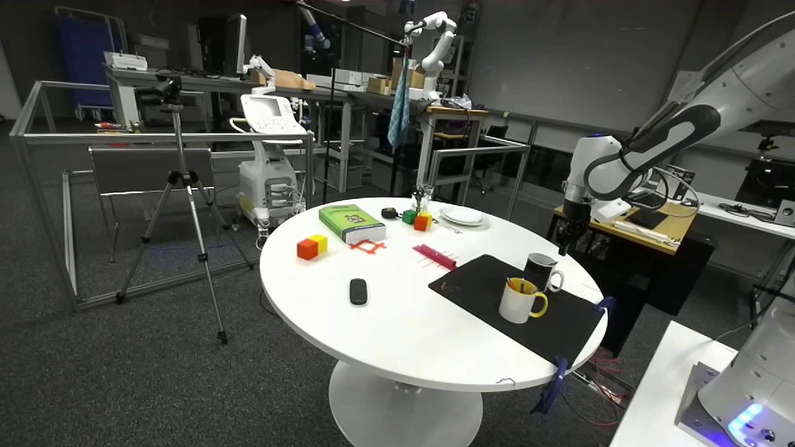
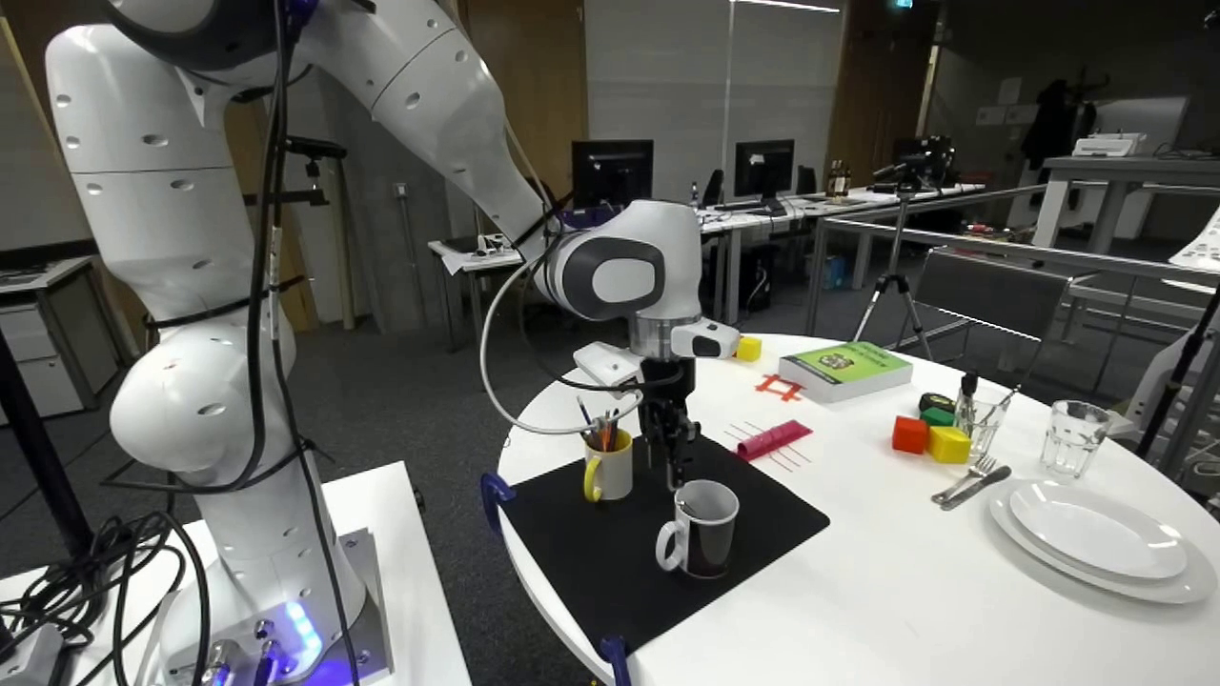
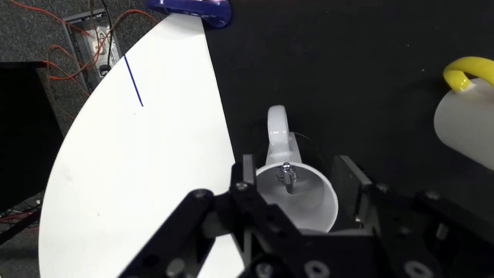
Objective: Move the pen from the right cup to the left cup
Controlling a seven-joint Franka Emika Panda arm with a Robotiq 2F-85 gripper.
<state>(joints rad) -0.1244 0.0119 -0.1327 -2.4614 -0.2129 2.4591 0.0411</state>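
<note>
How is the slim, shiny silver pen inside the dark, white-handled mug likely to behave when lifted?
The silver pen is probably stiff, its visible shaft looking straight. Its glossy finish may be slippery. Seemingly leaning inside the dark mug, it could swivel if pinched off-centre.

Silver, that's what we get on the pen [image 3: 288, 178]! The cup [image 2: 713, 545]: near-black outside, white within, white handle, and we spot small dark squiggles on its inner wall. Now the mug [image 1: 514, 305], white, with a yellow handle and yellow inside! We have a black gripper [image 3: 297, 172], black mat [image 2: 600, 562], white table [image 1: 410, 329], blue clamps [image 3: 216, 12], a green book [image 1: 351, 222], and look at those cubes [image 2: 910, 434]: red, yellow and green!
</note>
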